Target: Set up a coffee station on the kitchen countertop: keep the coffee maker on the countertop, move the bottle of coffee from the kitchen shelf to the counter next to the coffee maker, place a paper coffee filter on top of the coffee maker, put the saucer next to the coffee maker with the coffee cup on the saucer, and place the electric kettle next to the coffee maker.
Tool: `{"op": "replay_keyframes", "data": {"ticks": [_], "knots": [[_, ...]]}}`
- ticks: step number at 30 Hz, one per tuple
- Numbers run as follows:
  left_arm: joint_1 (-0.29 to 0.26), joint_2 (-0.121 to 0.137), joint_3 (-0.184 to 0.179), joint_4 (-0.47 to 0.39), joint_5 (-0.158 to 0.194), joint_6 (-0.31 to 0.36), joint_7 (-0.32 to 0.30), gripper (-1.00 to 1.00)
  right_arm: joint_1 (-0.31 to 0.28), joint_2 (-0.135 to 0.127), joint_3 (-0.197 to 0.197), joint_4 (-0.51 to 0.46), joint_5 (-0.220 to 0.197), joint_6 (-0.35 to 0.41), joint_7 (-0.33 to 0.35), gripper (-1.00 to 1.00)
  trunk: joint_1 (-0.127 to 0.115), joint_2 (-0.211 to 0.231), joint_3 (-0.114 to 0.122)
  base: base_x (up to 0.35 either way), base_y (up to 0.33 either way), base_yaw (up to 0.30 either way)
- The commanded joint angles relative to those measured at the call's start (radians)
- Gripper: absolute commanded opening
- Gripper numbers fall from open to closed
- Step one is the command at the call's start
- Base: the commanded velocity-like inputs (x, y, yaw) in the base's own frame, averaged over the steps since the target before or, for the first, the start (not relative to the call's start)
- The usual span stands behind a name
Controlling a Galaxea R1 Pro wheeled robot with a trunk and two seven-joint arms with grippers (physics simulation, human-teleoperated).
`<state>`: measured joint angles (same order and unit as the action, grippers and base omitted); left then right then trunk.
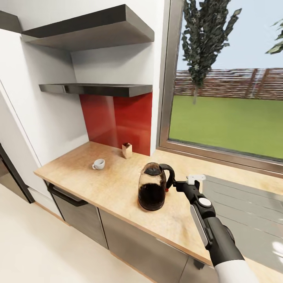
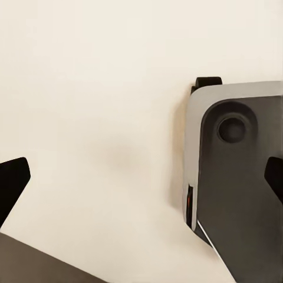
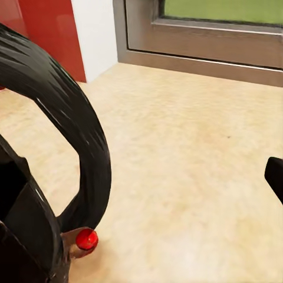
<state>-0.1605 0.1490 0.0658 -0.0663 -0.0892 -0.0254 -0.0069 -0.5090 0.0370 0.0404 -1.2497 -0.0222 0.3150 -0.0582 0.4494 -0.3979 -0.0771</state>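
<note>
Standing on kitchen countertop [image 1: 118, 188]: electric kettle [image 1: 152, 192], right gripper [image 1: 177, 185] just beside handle, fingers look spread, not pinching. Coffee cup [image 1: 98, 164] sits alone, well apart. Left gripper [image 2: 141, 183] spread, holding nothing. Most jobs probably left.

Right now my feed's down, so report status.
Right claw open beside black handle of rounded dark glass kettle. Left claw open. Kettle upright on beige countertop. Nothing blocking.

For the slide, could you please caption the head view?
Right tool at the electric kettle handle on the kitchen countertop, coffee cup beyond.
</note>
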Motion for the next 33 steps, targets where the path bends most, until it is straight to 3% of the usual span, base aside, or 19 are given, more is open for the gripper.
{"op": "replay_keyframes", "data": {"ticks": [1, 26, 33], "knots": [[-0.001, -0.001, 0.007, 0.000, -0.009, -0.003, -0.001, 1.00, -0.001, 0.000, 0.001, -0.001, -0.002, 0.006, -0.006, 1.00, 0.001, -0.002, -0.002, 0.010, 0.000, 0.000], [-0.001, -0.002, 0.012, 0.001, -0.006, -0.015, 0.000, 1.00, -0.001, 0.000, 0.001, 0.005, -0.001, 0.006, -0.006, 1.00, 0.001, -0.002, -0.002, 0.035, 0.029, 0.000], [-0.001, -0.019, 0.014, 0.003, -0.007, -0.016, -0.004, 1.00, -0.001, 0.000, 0.000, 0.006, 0.000, 0.006, -0.007, 1.00, 0.001, -0.002, -0.002, 0.000, 0.001, 0.000]]}}
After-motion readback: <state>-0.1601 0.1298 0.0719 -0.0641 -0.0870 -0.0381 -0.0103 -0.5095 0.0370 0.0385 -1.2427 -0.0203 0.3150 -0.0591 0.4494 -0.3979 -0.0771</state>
